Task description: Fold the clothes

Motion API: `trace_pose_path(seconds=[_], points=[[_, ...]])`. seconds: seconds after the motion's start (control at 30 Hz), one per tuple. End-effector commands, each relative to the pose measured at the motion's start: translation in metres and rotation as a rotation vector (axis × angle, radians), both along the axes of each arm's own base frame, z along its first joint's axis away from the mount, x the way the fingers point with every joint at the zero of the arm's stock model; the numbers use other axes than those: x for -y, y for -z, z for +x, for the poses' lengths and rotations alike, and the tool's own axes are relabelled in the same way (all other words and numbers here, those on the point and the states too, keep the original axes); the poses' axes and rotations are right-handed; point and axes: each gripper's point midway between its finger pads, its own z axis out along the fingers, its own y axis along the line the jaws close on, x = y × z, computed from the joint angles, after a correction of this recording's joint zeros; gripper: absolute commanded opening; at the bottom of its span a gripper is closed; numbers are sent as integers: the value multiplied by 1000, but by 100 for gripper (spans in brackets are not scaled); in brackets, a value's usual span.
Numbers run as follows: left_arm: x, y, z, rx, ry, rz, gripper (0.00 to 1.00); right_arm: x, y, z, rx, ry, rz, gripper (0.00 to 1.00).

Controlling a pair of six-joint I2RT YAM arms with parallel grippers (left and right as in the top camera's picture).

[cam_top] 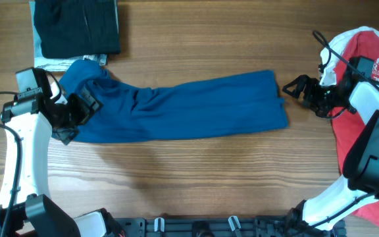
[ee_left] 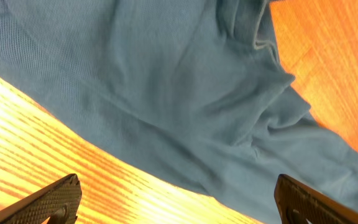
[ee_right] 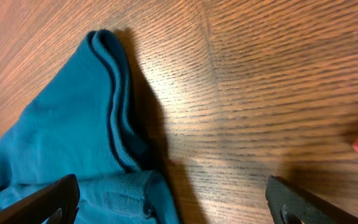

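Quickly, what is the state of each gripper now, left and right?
Left gripper: open, holding nothing, over the dark blue cloth shirt.
Right gripper: open, holding nothing.

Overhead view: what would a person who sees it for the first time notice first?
The blue shirt lies as a long band across the middle of the table. An open gripper stands at each end: the left gripper over its left end, the right gripper just off its right end. A red T-shirt lies at the right edge.
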Motion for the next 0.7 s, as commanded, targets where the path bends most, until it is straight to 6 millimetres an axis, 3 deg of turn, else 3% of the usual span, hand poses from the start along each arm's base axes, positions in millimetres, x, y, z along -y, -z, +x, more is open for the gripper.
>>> trace_pose_path(seconds=[0.0, 0.27, 0.3, 0.43, 0.47, 0.5, 0.57, 0.67], points=[[8, -2, -5, 0, 28, -42, 100, -15, 8, 3, 20, -61, 84, 97], [8, -2, -7, -7, 28, -45, 100, -74, 50, -12, -86, -239, 100, 96], [8, -2, -7, -7, 27, -45, 100, -78, 55, -15, -104, -250, 94, 91], [8, -2, -7, -7, 27, -45, 100, -100, 62, -27, -163, -296, 97, 36], [8, -2, -7, -7, 28, -44, 100, -103, 63, -28, -167, -307, 89, 15], [8, -2, -7, -7, 28, -44, 100, -104, 63, -28, -166, -310, 89, 7], [8, -2, -7, -7, 28, -44, 99, -99, 67, -26, -215, -225, 70, 4], [8, -2, -7, -8, 28, -44, 100, -62, 76, -27, -305, -84, -99, 4]])
